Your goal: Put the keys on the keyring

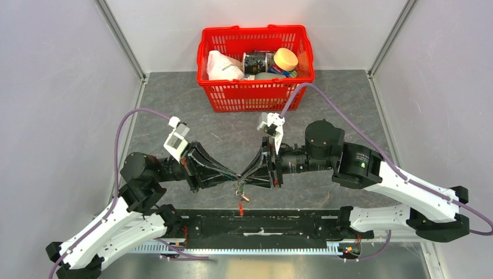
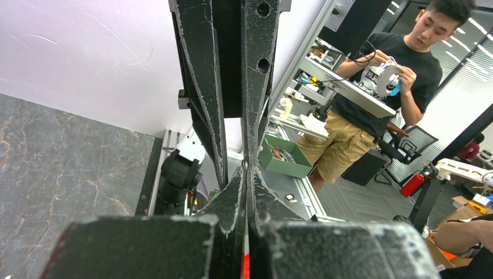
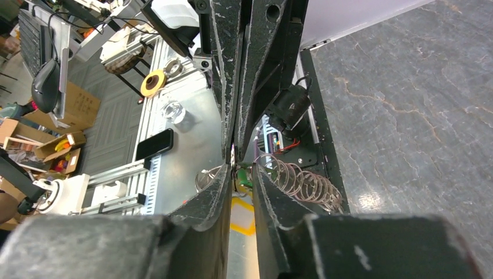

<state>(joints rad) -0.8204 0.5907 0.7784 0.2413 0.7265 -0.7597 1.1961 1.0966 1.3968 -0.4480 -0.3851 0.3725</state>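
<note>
Meeting tip to tip over the centre of the grey tabletop (image 1: 174, 99), the left gripper (image 1: 234, 176) and the right gripper (image 1: 245, 177) point at each other in the top view, with the keys (image 1: 239, 189) dangling in a small bunch just under the meeting point. The red of the keyring (image 1: 240, 209) shows lowest, over the black rail at the lower centre of the frame. The left gripper's fingers are pressed together, and what they pinch is hidden. In the right wrist view the right gripper (image 3: 241, 172) has its fingers a little apart, and the green key head (image 3: 245, 178) sits in the gap; whether they clamp it I cannot tell. A coil of thin wire (image 3: 305, 186) lies just right of those tips. The red basket (image 1: 256, 96) stands at the upper centre, well apart
</note>
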